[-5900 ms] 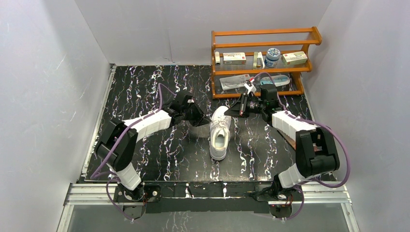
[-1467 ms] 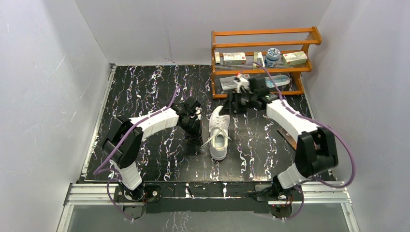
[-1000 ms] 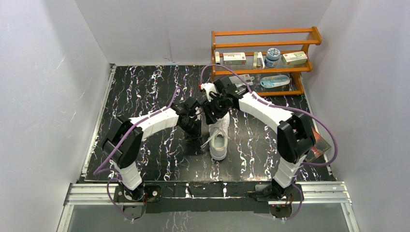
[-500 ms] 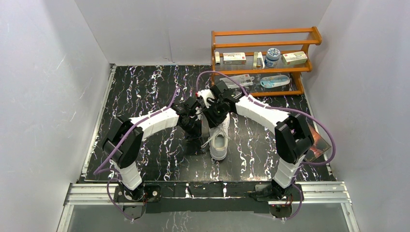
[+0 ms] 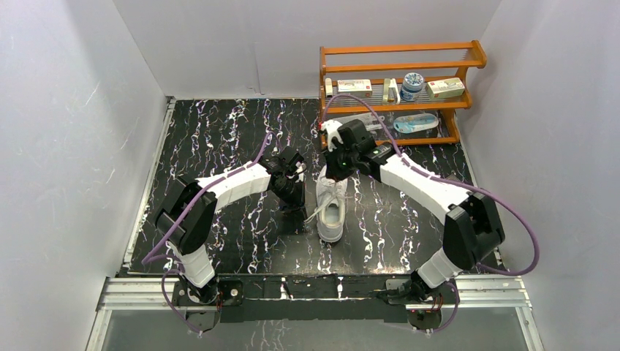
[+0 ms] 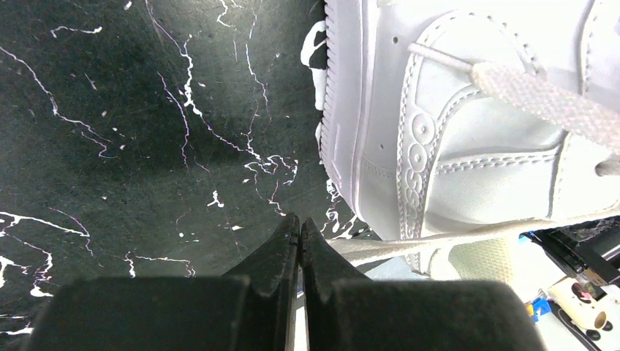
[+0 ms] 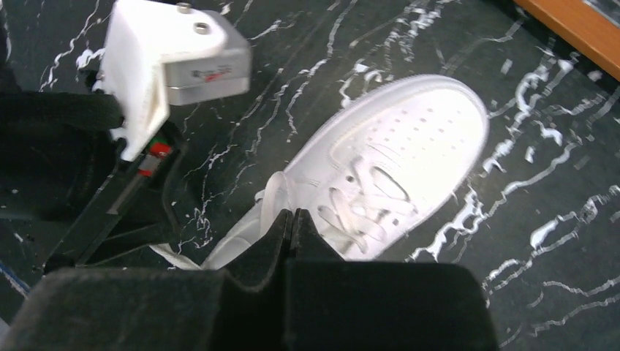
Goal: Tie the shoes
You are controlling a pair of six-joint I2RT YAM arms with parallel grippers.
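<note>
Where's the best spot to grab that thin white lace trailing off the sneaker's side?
Probably the thin white lace where it runs beside the white low-top sneaker, from above: that stretch lies straight, clear of the crossed lacing, easy to pinch.

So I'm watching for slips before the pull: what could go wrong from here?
The right hand is shut over the sneaker's laces, but no pinch is visible; it may lift away empty. The left hand sits close by, so the two could collide. Nothing pins the sneaker; pulling could drag it.
</note>
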